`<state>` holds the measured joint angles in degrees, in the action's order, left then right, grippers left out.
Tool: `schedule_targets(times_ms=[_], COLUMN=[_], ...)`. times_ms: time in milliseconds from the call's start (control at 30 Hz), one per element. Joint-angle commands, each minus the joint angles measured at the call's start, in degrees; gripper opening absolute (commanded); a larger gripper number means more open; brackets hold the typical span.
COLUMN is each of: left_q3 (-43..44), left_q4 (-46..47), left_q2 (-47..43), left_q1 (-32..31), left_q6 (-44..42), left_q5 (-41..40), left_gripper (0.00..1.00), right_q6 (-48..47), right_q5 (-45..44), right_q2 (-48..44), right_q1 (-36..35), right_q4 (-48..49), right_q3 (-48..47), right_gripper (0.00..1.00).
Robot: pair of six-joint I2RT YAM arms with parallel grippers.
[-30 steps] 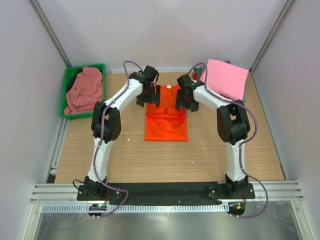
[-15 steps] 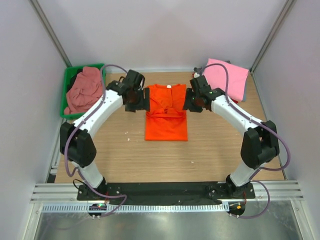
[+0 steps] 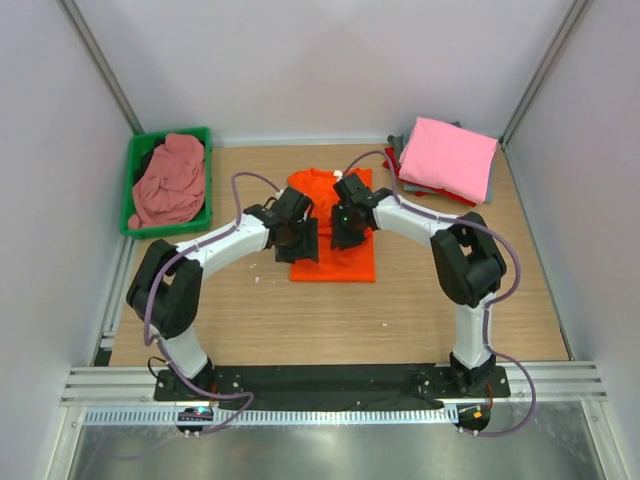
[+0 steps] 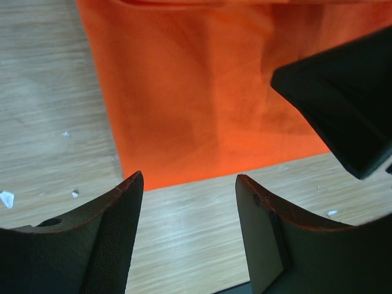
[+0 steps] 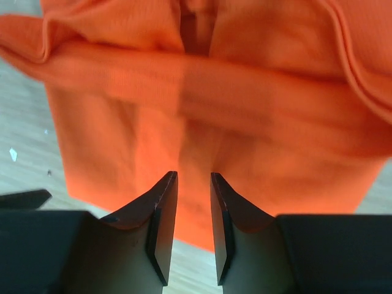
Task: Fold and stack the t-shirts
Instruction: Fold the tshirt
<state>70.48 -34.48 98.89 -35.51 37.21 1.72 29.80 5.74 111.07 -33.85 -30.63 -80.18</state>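
Standing over the wooden table (image 3: 250, 320), I count two arms, both bent inward so their pincers meet above one bright orange t-shirt (image 3: 335, 262). That shirt lies flat in the middle of the table, folded into a narrow upright strip. Its collar and small white neck label (image 3: 338, 174) are at the far end and its hem is towards the arm bases.

The left gripper (image 4: 188, 177) sits at the shirt's left side. Its two fingers are spread well apart and nothing is between them. In its own camera, bare wood and the shirt's hem edge show through the gap.

The right gripper (image 5: 193, 174) hangs just beside it, over the middle of the shirt where a crosswise fold runs. Its two fingers are drawn close, leaving only a thin slit. I cannot tell whether any cloth is nipped there.

Well apart on the left stands one green bin (image 3: 131, 190), holding one crumpled dusty-pink shirt (image 3: 170, 185). Something dark lies under that shirt, and I cannot make it out.

In the far right corner is one stack of folded shirts. One pink shirt (image 3: 447, 158) is on top, a red edge (image 3: 430, 190) peeks out below it, and grey cloth (image 3: 397, 147) shows at the back. I cannot count how many shirts lie under the pink one.
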Motion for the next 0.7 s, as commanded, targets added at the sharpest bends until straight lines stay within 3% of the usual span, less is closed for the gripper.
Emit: schedule_targets(times_ms=[0, 333, 533, 633, 667], left_q3=[-1.56, -4.73, -4.74, -4.91, -5.26], left_q4=[4.68, 5.30, 3.37, 2.49, 2.49], left_q2=[0.95, -0.80, -3.43, -5.54, -5.99], left_q1=[-0.18, -0.79, -1.58, -2.11, -2.11], left_q6=[1.46, 1.29, 1.20, 1.11, 1.02], left_q5=[-0.49, -0.49, -1.28, -4.17, -4.44], left_gripper=[0.63, 0.62, 0.62, 0.60, 0.58], right_q6=[-1.67, -6.86, -8.97, -8.10, -7.48], right_q5=[-0.02, -7.92, -13.38, -13.22, -12.43], right_q2=[3.27, 16.45, 19.81, 13.94, 7.65], right_q1=[0.27, 2.11, 4.84, 4.84, 4.84], right_q4=[-0.56, -11.02, -19.10, -16.06, -13.86], right_q3=[-6.82, -26.67, -41.18, -34.29, -26.59], right_gripper=[0.34, 0.34, 0.35, 0.35, 0.35])
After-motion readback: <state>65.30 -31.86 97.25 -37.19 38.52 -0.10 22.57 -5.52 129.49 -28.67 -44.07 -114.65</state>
